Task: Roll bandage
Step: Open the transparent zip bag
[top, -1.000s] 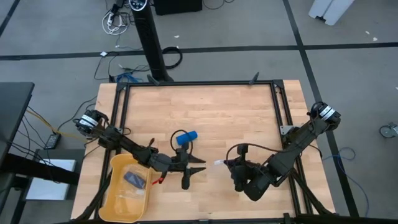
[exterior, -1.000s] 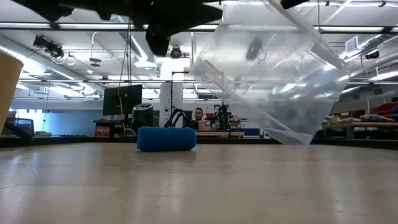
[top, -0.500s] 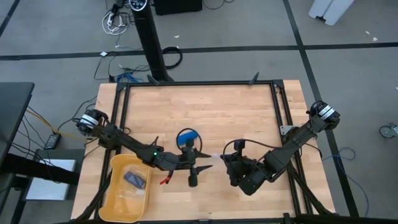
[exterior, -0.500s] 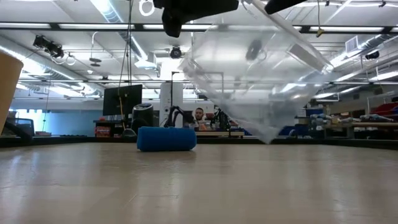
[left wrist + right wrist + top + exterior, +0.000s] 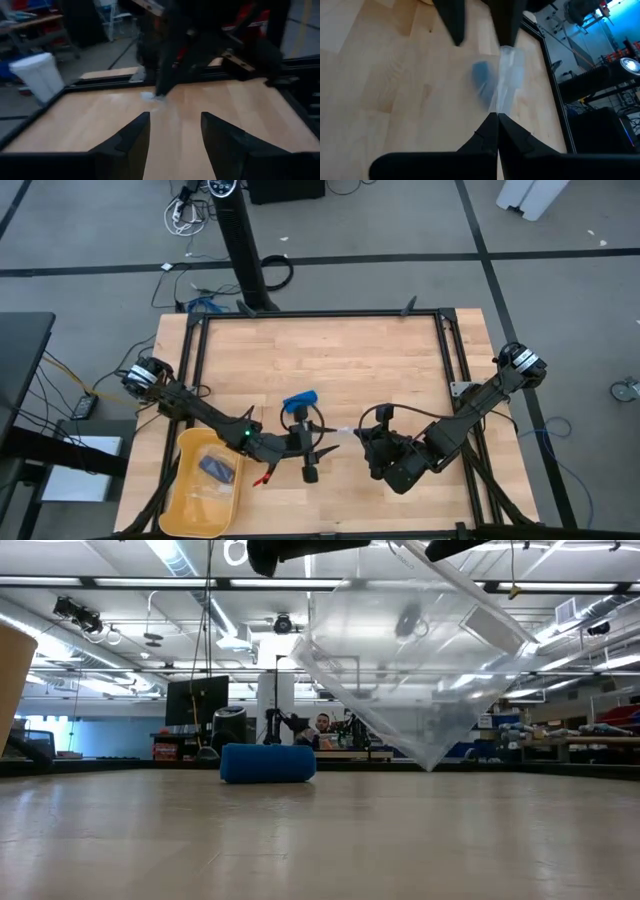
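The rolled bandage [image 5: 300, 401] lies on the table [image 5: 350, 360] just beyond the partly open, empty left gripper [image 5: 311, 450], while the right gripper [image 5: 362, 437], beside it, pinches a clear plastic bag [image 5: 420, 670]; approach squarely, closing gently to avoid unrolling.

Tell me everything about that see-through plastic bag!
The clear plastic bag is thin, shiny and crinkly. It hangs tilted in the air, its lowest corner just above the wooden table, apparently not touching it. The right claw pinches its edge shut. The bag looks empty. Behind it, the rolled blue bandage lies on the table, apart from the bag.
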